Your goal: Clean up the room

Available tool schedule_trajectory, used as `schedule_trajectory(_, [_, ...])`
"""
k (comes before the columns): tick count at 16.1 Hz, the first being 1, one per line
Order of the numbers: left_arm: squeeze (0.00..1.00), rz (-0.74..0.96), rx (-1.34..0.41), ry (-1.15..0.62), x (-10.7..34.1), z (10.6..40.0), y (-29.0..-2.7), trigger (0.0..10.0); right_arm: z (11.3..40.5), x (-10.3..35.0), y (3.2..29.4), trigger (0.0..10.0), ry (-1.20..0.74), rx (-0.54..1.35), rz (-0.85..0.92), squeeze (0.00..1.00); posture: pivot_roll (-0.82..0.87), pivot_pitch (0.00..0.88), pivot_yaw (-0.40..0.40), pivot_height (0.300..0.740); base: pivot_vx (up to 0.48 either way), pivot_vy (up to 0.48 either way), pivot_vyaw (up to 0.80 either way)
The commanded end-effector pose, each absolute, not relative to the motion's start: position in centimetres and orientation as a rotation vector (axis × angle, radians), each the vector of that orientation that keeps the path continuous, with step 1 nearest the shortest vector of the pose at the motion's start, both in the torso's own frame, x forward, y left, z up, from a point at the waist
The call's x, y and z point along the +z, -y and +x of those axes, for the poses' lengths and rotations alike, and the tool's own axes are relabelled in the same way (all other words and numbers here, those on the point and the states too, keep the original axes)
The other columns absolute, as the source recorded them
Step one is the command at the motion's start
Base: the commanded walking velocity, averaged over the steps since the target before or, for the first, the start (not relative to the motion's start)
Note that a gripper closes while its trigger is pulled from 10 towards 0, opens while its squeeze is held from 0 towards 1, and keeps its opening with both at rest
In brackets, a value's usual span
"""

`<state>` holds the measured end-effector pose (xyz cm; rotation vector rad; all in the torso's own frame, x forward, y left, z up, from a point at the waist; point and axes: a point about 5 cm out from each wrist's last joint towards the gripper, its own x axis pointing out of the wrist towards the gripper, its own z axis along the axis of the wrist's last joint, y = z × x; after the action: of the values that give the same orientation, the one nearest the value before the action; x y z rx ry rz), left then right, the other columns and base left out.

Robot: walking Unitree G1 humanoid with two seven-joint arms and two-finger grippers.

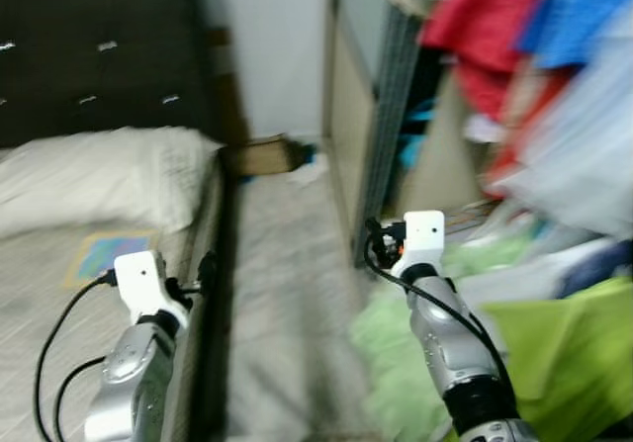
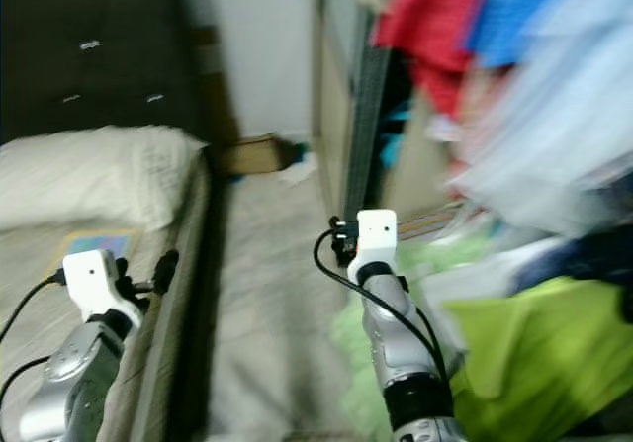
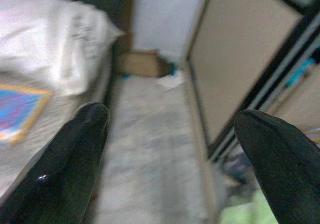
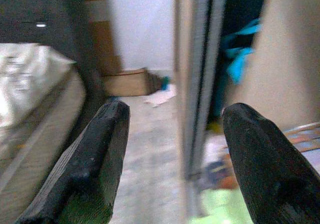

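The views are blurred. My left gripper (image 1: 195, 277) is open and holds nothing, raised over the edge of the bed (image 1: 40, 284). My right gripper (image 1: 382, 236) is also open and holds nothing, close to the wardrobe's sliding door frame (image 1: 381, 116). A bright green cloth (image 1: 559, 348) and a paler green cloth (image 1: 391, 348) lie in a heap at the lower right, under my right arm. A white scrap (image 1: 313, 171) lies on the floor at the far end of the aisle. On the bed lies a flat colourful item (image 1: 104, 255).
A white pillow (image 1: 99, 177) lies at the head of the bed against a dark headboard (image 1: 99, 46). A cardboard box (image 1: 259, 155) stands by the far wall. Red and blue clothes (image 1: 495, 17) hang at the right. A narrow grey floor aisle (image 1: 282, 294) runs between bed and wardrobe.
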<state>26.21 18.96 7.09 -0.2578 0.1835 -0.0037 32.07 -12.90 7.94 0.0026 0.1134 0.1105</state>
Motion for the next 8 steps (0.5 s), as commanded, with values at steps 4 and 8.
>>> schedule_trajectory(4, [0.00, -0.253, 0.041, -0.208, 6.6, 26.1, -19.3, 10.0, 32.1, 7.4, 12.8, 10.0, -0.145, 0.122, 0.004, 0.00, -0.08, 0.000, 0.010, 0.740, 0.230, 0.000, 0.00])
schedule_trajectory(8, [0.00, -0.273, 0.049, -0.264, 5.6, 26.2, -19.3, 10.0, 31.7, 5.2, 12.1, 10.0, -0.266, 0.154, 0.032, 0.00, -0.08, 0.000, 0.013, 0.740, 0.000, 0.000, 0.00])
